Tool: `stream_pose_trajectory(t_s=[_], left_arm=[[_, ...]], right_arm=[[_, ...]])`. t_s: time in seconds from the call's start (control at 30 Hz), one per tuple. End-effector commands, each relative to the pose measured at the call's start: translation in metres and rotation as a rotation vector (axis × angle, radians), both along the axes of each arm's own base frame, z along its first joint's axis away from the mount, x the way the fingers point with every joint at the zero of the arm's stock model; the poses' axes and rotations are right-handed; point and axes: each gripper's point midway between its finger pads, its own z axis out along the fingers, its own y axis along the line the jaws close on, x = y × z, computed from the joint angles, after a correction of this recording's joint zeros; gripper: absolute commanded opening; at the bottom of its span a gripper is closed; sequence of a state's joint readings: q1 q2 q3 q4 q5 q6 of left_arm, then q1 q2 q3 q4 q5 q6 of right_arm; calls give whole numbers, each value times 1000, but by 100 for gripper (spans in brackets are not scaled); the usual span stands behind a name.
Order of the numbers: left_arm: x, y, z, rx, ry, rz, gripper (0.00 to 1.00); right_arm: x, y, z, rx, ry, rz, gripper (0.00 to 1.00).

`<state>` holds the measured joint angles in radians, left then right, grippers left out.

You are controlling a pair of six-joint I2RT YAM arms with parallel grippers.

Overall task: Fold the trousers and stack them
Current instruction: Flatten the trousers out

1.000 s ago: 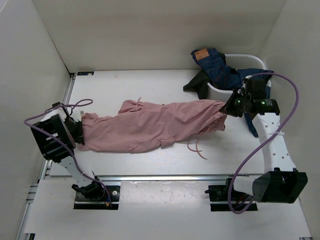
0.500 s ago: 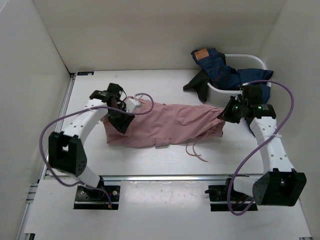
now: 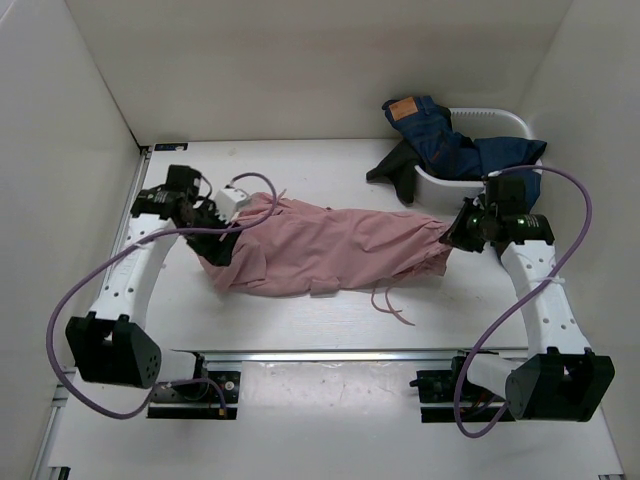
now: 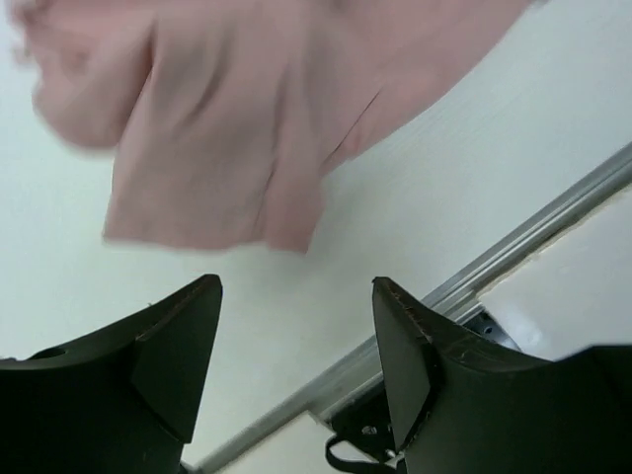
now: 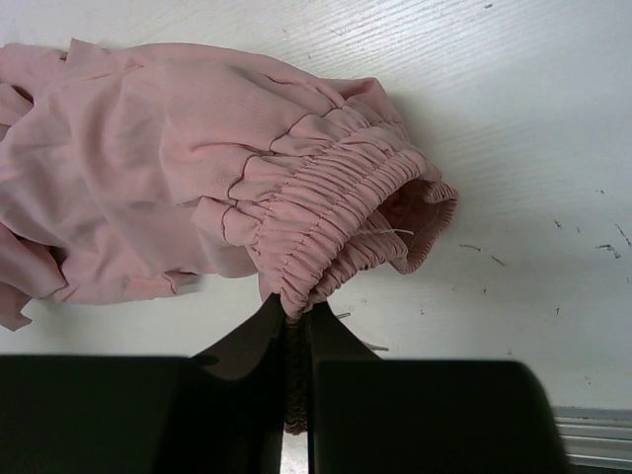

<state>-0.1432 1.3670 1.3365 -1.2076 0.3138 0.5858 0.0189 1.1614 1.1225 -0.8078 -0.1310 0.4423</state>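
The right claw (image 5: 294, 314) is pinching the gathered waistband of the trousers (image 3: 330, 245), which are lying across the counter (image 3: 300, 315) between both claws. The left claw (image 4: 296, 291) is hovering open, with pink cloth lying just beyond its fingertips.

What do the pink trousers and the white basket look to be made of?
The trousers: thin, soft, matte cloth, perhaps a light knit; it drapes in fine folds and the waist is gathered. The basket: probably smooth white plastic, judging by its rigid, even rim.
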Motion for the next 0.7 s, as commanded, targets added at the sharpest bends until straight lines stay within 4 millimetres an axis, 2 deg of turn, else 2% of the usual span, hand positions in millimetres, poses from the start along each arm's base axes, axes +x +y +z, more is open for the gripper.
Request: stream_pose_trajectory(t_s=[0.0, 0.07, 0.1, 0.13, 0.27, 0.37, 0.4, 0.47, 0.53, 0.6, 0.67], left_arm=[[-27, 51, -53, 97, 130, 144, 73], [-41, 68, -74, 102, 193, 225, 73], [-52, 67, -85, 89, 241, 250, 73], [-51, 66, -87, 68, 239, 256, 73], [-34, 49, -82, -56, 229, 296, 83], [-20, 36, -87, -117, 330, 327, 87], [-16, 36, -88, -116, 338, 328, 89], [5, 33, -89, -137, 296, 340, 91], [12, 38, -99, -97, 291, 365, 91], [16, 48, -116, -34, 317, 393, 83], [11, 53, -132, 0, 364, 401, 68]], right_arm=[[-2, -5, 5, -14, -26, -20, 0], [-4, -6, 3, -21, -24, -26, 0], [-6, -6, -1, -22, -14, -26, 0], [-5, -6, -4, -22, -12, -26, 0], [-7, -6, -8, -22, -11, -26, 0], [-6, -6, -10, -22, -12, -26, 0], [-6, -6, -13, -22, -12, -26, 0], [-5, -9, -18, -22, -1, -35, 0], [-5, -11, -18, -33, -1, -43, 0], [-6, -13, -22, -43, 8, -50, 0], [-3, -16, -21, -42, -3, -60, 0]])
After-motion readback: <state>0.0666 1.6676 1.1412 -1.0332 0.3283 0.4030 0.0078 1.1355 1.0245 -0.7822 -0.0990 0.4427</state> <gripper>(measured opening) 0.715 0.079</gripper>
